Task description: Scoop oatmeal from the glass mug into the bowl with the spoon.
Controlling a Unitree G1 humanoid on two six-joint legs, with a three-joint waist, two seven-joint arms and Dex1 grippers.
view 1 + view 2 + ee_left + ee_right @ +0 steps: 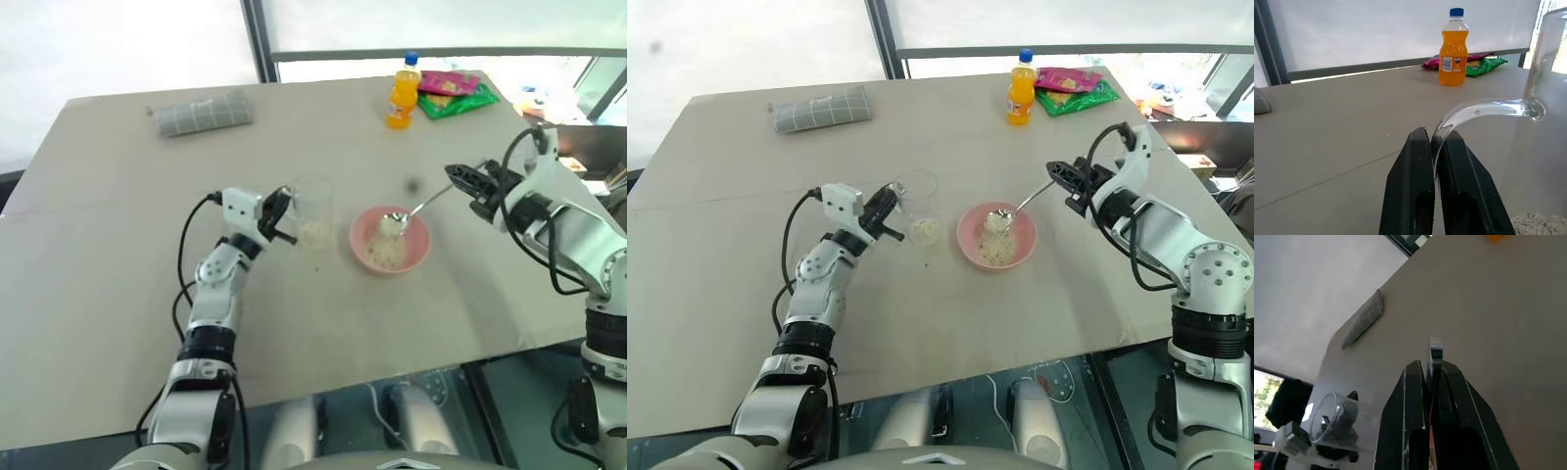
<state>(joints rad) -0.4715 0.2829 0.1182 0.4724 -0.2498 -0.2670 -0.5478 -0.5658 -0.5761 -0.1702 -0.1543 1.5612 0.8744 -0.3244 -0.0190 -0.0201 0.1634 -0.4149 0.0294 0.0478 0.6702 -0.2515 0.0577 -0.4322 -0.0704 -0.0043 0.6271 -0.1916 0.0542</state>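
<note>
On the table (pixel 118 294), the left gripper (pixel 284 217) is clamped on the handle of the mug (pixel 313 211), its two fingers (pixel 1410 191) pinching the clear loop; the job there is simply to keep the glass upright and unmoving, since it looks light and would slide or tip at a nudge. A low layer of oatmeal (pixel 314 233) lies in the mug's bottom (more scoops seem possible). Just right of the mug stands the bowl (pixel 390 240), apart from it, holding a pale heap of flakes. The spoon (pixel 411 211) has its rounded end over that heap, its handle slanting up to the right gripper (pixel 460 178), which is closed tight on the handle's end. The step in hand appears to be filling the spoon: scoop flakes from the bowl, then lift slowly with the spoon's end level, so flakes stay on it rather than drop over the rim. Held so far out on a thin handle, the spoon could twist in the grip.
</note>
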